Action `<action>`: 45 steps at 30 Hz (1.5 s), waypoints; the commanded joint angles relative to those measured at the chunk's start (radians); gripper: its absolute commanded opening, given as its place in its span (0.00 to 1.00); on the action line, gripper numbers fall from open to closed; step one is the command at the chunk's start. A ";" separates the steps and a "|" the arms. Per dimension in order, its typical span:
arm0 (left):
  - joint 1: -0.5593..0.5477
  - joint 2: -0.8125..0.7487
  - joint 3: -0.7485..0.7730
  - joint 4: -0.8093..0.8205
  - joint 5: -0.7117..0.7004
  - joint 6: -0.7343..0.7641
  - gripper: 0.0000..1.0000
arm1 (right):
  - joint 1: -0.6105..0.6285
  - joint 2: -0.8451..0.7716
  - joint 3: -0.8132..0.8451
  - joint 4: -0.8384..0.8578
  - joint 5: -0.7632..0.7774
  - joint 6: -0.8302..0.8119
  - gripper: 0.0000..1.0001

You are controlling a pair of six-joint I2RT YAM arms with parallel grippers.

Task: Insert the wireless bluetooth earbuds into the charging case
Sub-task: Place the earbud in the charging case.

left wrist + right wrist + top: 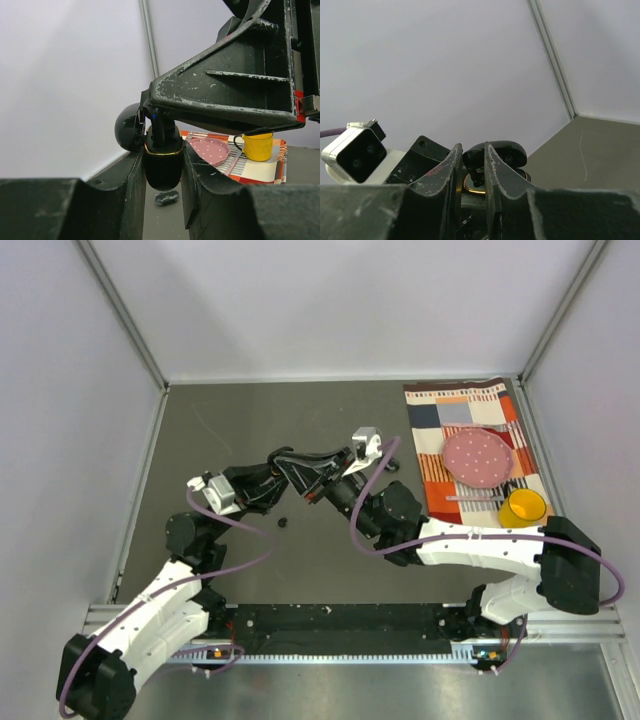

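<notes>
A: What has the left gripper (162, 159) got?
B: It's clamped on the case (163, 172), with the lid (128, 129) swung open toward twelve o'clock
A: And the right gripper (471, 147)?
B: Nearly closed, pinching an earbud (473, 161) at twelve o'clock of the case's gold rim. I'd call this the seating step
A: Next?
B: Press it straight down into its well, then release gently. A second earbud (283, 523) lies on the table (230, 420), at six o'clock of the grippers
</notes>
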 commanded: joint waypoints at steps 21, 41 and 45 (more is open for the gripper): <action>-0.016 -0.053 0.039 0.078 -0.090 0.009 0.00 | 0.038 0.009 0.059 -0.112 0.078 -0.140 0.00; -0.016 -0.065 0.035 0.051 -0.075 0.010 0.00 | 0.038 -0.029 0.092 -0.198 0.098 -0.125 0.40; -0.017 -0.065 0.032 0.048 -0.072 0.009 0.00 | 0.038 -0.045 0.099 -0.200 0.084 -0.124 0.46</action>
